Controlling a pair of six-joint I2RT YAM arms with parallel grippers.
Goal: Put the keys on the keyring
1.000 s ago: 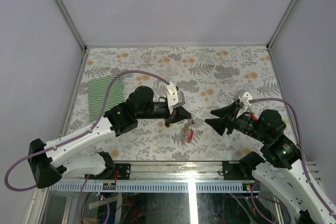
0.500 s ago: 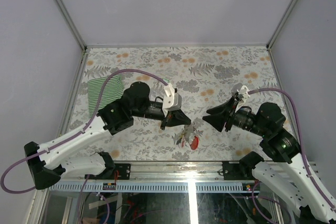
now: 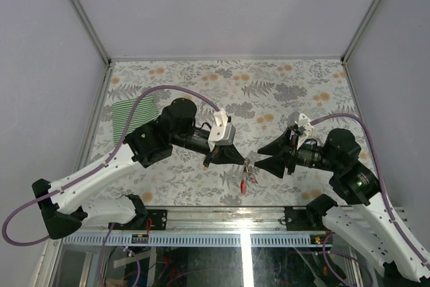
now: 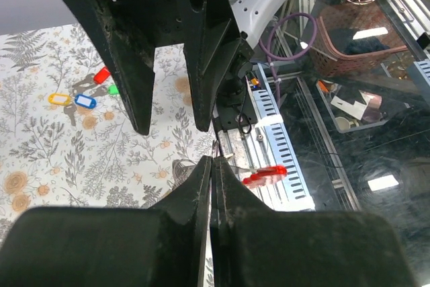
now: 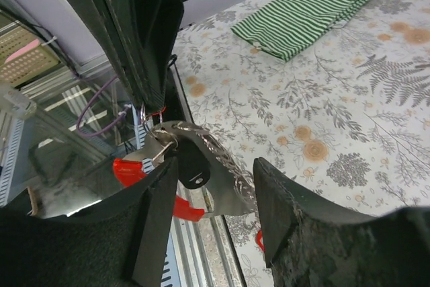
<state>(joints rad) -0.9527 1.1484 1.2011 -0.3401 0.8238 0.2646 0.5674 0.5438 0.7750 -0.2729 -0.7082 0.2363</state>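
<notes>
Near edge of the flower-patterned desk (image 3: 188, 186): the grey metal keyring with red tag (image 4: 265, 175) hangs clear of the surface. The left pincer (image 4: 212, 166) holds it, jaws pressed together on its thin wire loop. The right pincer (image 5: 218, 166) stands spread astride the embossed strip, with a gap showing on one side. Farther out, small keys with coloured plastic heads (image 4: 101, 75) lie on the desk, not yet threaded.

Recommendation: keep the loop steady and present one key squarely to the ring's opening. A swinging ring would likely spoil the threading.
</notes>
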